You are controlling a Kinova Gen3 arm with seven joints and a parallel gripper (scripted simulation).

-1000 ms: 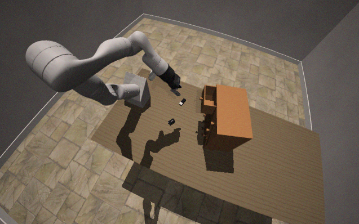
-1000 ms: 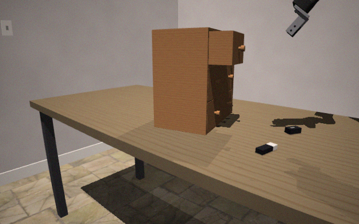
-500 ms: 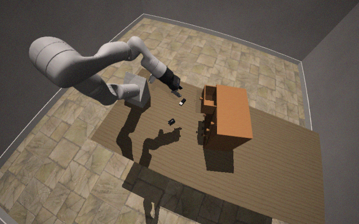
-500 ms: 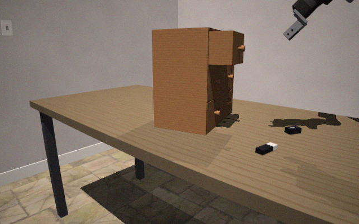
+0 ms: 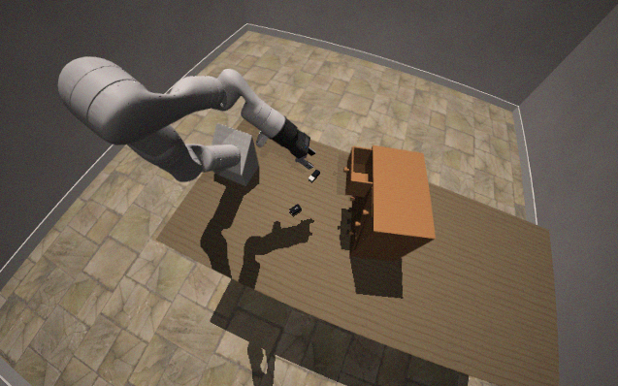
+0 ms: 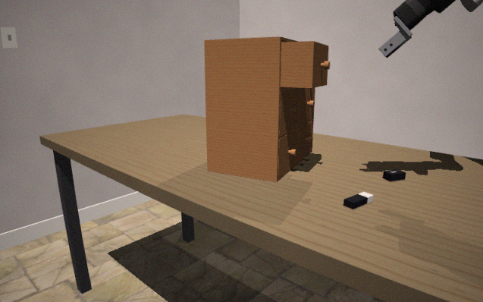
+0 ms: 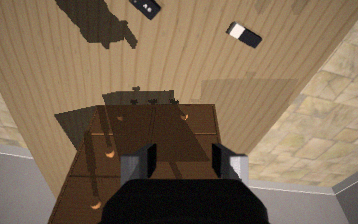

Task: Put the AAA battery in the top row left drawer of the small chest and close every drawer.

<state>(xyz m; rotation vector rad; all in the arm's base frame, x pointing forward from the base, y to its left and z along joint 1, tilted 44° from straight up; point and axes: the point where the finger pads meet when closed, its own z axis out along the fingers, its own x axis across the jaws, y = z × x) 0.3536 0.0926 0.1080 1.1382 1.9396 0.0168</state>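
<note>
The small orange chest (image 5: pixel 398 194) stands upright on the table, and it also shows in the exterior view (image 6: pixel 246 106) and the wrist view (image 7: pixel 150 145). Its top-row left drawer (image 5: pixel 360 167) (image 6: pixel 303 64) is pulled partway out; the other drawers sit in. I cannot make out the AAA battery in any view, and the drawer's inside shows only partly. My gripper (image 5: pixel 307 157) (image 6: pixel 390 47) is open and empty, high above the table in front of the drawer fronts, with both fingers in the wrist view (image 7: pixel 187 161).
A small black-and-white block (image 5: pixel 313 176) (image 6: pixel 359 199) (image 7: pixel 244 34) lies on the table below the gripper. A small black item (image 5: pixel 295 209) (image 6: pixel 393 174) (image 7: pixel 145 6) lies further along. The arm's grey base block (image 5: pixel 238 155) stands at the table's corner.
</note>
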